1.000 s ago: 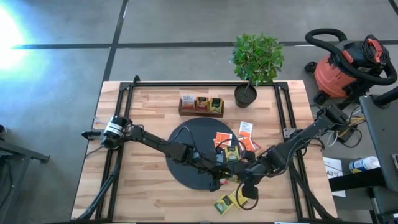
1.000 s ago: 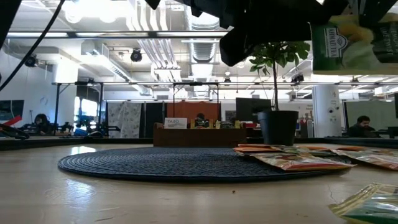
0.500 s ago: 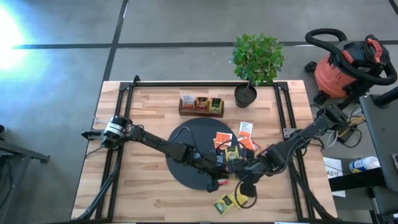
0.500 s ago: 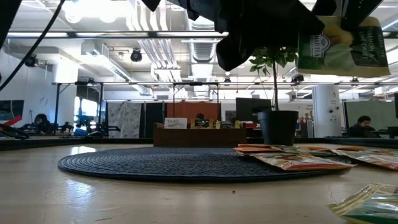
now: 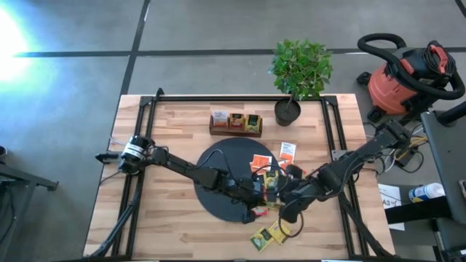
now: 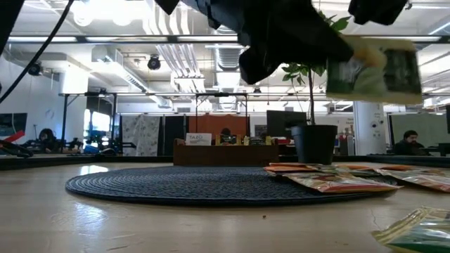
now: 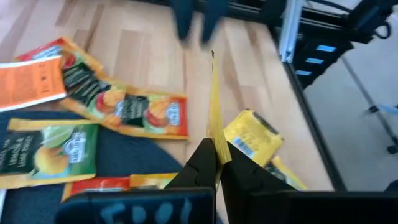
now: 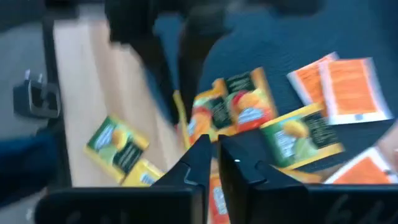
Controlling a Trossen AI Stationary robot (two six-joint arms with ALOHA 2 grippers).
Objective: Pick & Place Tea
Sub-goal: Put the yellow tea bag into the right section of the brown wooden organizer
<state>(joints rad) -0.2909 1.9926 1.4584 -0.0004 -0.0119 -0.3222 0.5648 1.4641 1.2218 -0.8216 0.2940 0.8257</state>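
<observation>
A green-and-yellow tea sachet [image 6: 373,67] hangs in the air above the right rim of the round black mat [image 5: 218,191]. My left gripper [image 7: 216,152] reaches in from the table's left and is shut on it. In the left wrist view the sachet shows edge-on as a thin yellow line. My right gripper [image 8: 214,146] stands just right of the sachet and above it [image 6: 380,8], slightly open with nothing between its fingers. More sachets [image 5: 260,161] lie flat on the mat and on the wood beside it. My left gripper pinches the sachet between its two fingers at the side edge nearest the arm [image 7: 215,134]. The fingers come from the table's left, slanting a little downward. The sachet sticks out ahead of the fingertips, standing on edge and lifted clear of mat and table.
Two green-yellow sachets [image 5: 266,236] lie near the front edge. A white-orange one [image 5: 288,151] lies right of the mat. The small wooden compartment box [image 5: 235,122] and a potted plant [image 5: 287,109] stand at the far side. Black frame rails run along the table's left and right sides.
My left gripper has taken hold of the hanging sachet. My right gripper, which held the sachet's top, has let go and moved up off it. The sachet has stayed in the air, shifted slightly toward the left arm and a little lower.
</observation>
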